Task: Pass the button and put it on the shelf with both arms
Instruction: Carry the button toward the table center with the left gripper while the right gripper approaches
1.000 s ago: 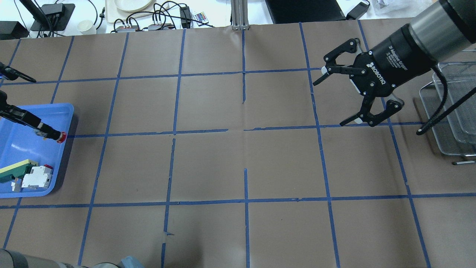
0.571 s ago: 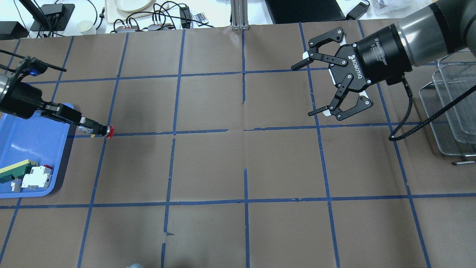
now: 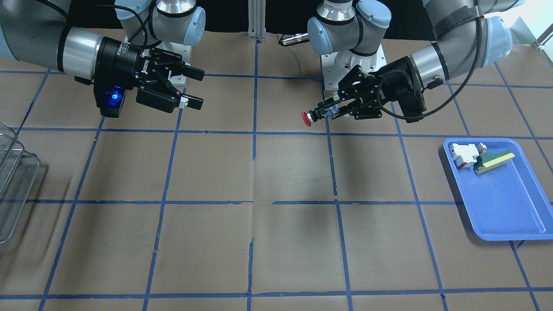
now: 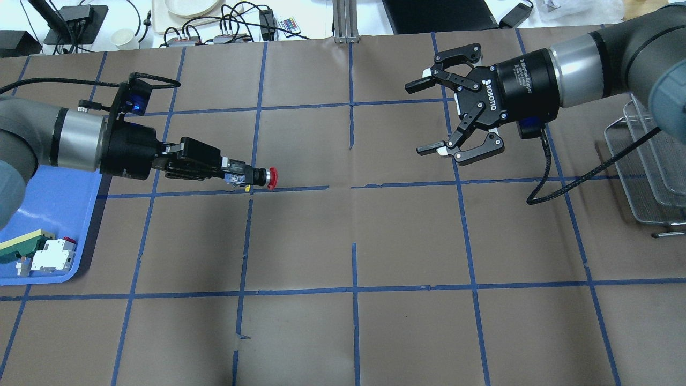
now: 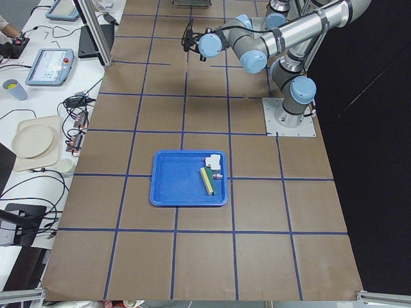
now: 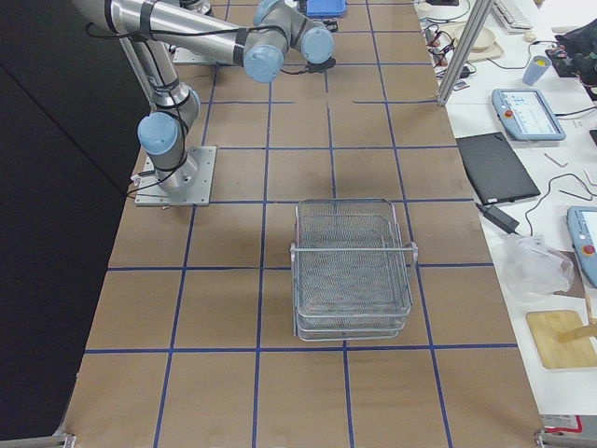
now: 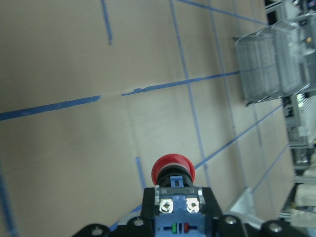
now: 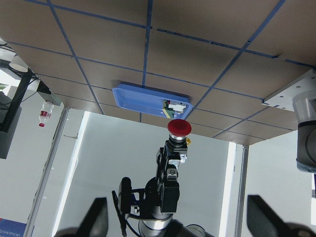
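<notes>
Your left gripper point(image 4: 235, 175) had carried the button point(image 4: 259, 177) from the blue tray point(image 4: 48, 214) out over the table point(image 4: 353, 332), clamped on its rear block, red cap aimed at your right gripper point(image 4: 417, 118). That one had swung to face it, jaws spread wide, well apart. The shelf point(image 4: 643, 198) stood at the table's right end.
</notes>
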